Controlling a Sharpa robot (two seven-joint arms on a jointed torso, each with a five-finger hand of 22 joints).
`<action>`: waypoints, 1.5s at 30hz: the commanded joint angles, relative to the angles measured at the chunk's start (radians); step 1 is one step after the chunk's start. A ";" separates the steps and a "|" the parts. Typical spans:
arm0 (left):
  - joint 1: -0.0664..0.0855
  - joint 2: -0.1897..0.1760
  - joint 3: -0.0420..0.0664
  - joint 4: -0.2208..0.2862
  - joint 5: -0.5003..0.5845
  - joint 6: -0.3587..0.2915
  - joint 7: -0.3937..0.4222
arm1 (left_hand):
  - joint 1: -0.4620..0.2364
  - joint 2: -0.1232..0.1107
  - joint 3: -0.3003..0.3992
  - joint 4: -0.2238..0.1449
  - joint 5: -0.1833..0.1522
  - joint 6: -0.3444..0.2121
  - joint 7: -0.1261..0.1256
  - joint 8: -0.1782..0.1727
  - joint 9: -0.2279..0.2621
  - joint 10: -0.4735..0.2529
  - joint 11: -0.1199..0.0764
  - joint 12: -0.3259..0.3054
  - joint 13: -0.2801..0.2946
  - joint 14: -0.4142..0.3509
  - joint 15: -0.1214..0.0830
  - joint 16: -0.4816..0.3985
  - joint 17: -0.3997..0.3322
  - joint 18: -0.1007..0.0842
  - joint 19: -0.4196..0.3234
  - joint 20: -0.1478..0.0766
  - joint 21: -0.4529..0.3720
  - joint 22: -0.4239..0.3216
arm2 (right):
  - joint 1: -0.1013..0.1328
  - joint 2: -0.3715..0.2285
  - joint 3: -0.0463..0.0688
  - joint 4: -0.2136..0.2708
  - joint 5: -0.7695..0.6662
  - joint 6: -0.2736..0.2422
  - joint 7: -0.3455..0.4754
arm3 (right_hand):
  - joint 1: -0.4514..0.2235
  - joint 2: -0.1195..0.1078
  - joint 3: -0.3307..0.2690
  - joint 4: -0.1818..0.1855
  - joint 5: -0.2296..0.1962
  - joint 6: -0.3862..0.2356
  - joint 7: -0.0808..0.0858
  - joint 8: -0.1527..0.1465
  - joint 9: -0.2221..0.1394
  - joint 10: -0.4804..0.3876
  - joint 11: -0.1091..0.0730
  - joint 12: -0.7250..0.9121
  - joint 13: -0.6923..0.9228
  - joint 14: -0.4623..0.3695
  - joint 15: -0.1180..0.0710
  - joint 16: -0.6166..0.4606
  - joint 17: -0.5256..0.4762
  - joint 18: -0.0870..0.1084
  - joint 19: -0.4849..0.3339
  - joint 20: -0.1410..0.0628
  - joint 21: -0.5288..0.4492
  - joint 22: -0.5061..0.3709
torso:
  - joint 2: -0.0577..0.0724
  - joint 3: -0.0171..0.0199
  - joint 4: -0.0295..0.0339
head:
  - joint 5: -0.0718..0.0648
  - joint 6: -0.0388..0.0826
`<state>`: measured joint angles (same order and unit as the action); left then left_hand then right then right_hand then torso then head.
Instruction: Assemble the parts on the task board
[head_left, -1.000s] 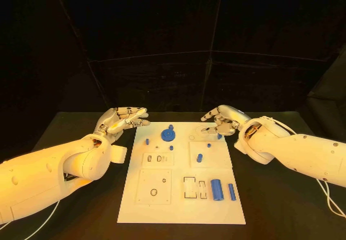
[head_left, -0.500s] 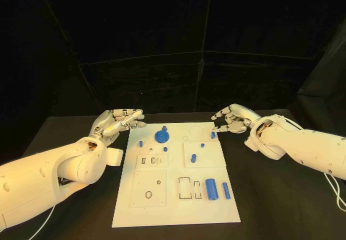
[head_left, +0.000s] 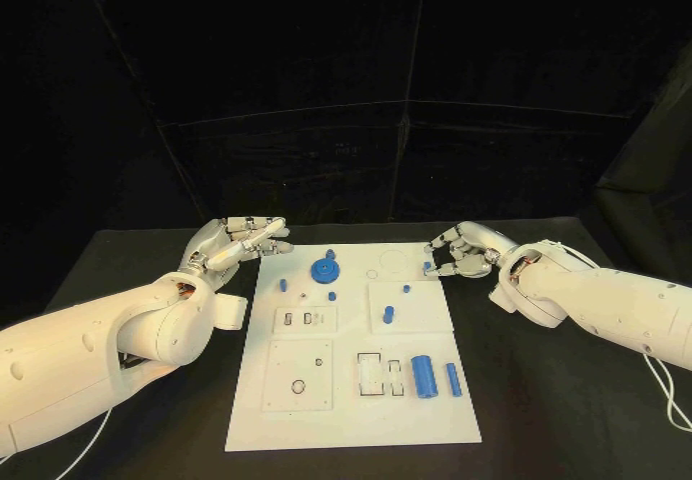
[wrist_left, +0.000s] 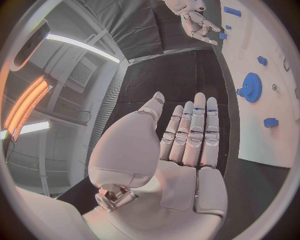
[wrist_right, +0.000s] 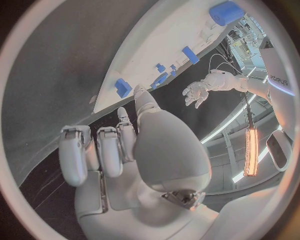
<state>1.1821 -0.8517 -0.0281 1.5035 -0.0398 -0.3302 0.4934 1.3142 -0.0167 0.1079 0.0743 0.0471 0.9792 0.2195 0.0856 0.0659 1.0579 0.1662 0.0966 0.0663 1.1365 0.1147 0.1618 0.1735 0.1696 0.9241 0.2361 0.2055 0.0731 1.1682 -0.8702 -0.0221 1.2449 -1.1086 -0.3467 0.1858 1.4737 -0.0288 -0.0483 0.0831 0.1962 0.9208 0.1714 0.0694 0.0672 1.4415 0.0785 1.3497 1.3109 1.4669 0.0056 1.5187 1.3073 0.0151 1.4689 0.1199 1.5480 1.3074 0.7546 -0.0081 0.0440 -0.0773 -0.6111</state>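
Right robot hand (head_left: 464, 253) lower, beside task board (head_left: 353, 400)

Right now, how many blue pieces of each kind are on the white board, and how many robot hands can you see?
Blue gear: 1
Blue cylinders lying down: 2
Smaller blue pieces: 6
Robot hands: 2
Total: 11

Black table (head_left: 548, 400) under the board, black curtain (head_left: 346, 110) behind — folds, seams
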 joint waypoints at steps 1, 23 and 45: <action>0.001 0.002 0.001 0.000 -0.004 0.012 0.008 | -0.007 0.004 0.000 -0.005 0.004 0.008 0.000 -0.005 0.001 0.007 0.000 -0.002 0.001 0.001 0.006 -0.007 0.001 0.015 0.005 0.001 -0.007 -0.002 | -0.001 0.004 0.001 -0.007 -0.002 0.025 0.008 | 0.001 -0.001 -0.002 -0.003 0.007 -0.007 -0.001 -0.007 -0.002 -0.009 0.002 -0.007 0.068 0.076 0.001 -0.003 0.137 0.000 0.055 -0.002 -0.003 0.205 | -0.001 -0.0007 0.0003 | 0.000 -0.001; -0.001 0.005 0.001 -0.004 -0.004 0.012 0.007 | -0.007 0.004 0.000 -0.005 0.004 0.008 0.000 -0.006 0.001 0.007 0.000 -0.002 0.001 0.001 0.005 -0.007 0.002 0.015 0.005 0.001 -0.007 -0.002 | -0.011 0.030 0.001 -0.052 -0.013 0.054 0.006 | 0.002 0.045 0.024 -0.022 0.001 0.060 -0.013 0.023 0.007 0.003 -0.008 0.009 0.082 0.078 -0.005 -0.001 0.145 -0.002 0.061 -0.006 0.000 0.213 | -0.001 -0.0021 -0.0004 | 0.000 -0.005; -0.001 0.006 0.001 -0.006 -0.004 0.012 0.004 | -0.007 0.005 0.000 -0.006 0.004 0.008 0.000 -0.007 0.000 0.007 0.000 -0.003 0.001 0.001 0.006 -0.008 0.002 0.015 0.005 0.001 -0.007 -0.002 | -0.012 0.039 0.001 -0.055 -0.019 0.052 0.008 | 0.003 0.072 0.056 -0.035 -0.008 0.098 -0.024 0.030 0.005 0.011 -0.018 0.018 0.089 0.079 -0.014 0.002 0.151 -0.004 0.067 -0.014 0.003 0.220 | -0.001 -0.0018 -0.0002 | -0.004 -0.009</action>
<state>1.1798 -0.8469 -0.0281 1.4968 -0.0398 -0.3292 0.4927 1.3143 -0.0168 0.1079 0.0743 0.0471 0.9792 0.2195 0.0856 0.0660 1.0579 0.1662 0.0966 0.0666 1.1365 0.1147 0.1579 0.1740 0.1697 0.9241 0.2361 0.2014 0.0726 1.1541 -0.8322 -0.0217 1.1890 -1.1228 -0.2976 0.1859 1.4748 0.0340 0.0009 0.0484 0.1945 1.0131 0.1452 0.0969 0.0728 1.4527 0.0674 1.3628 1.3916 1.4668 -0.0021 1.5187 1.3078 0.0151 1.4692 0.1126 1.5480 1.3074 0.7534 -0.0097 0.0437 -0.0813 -0.6201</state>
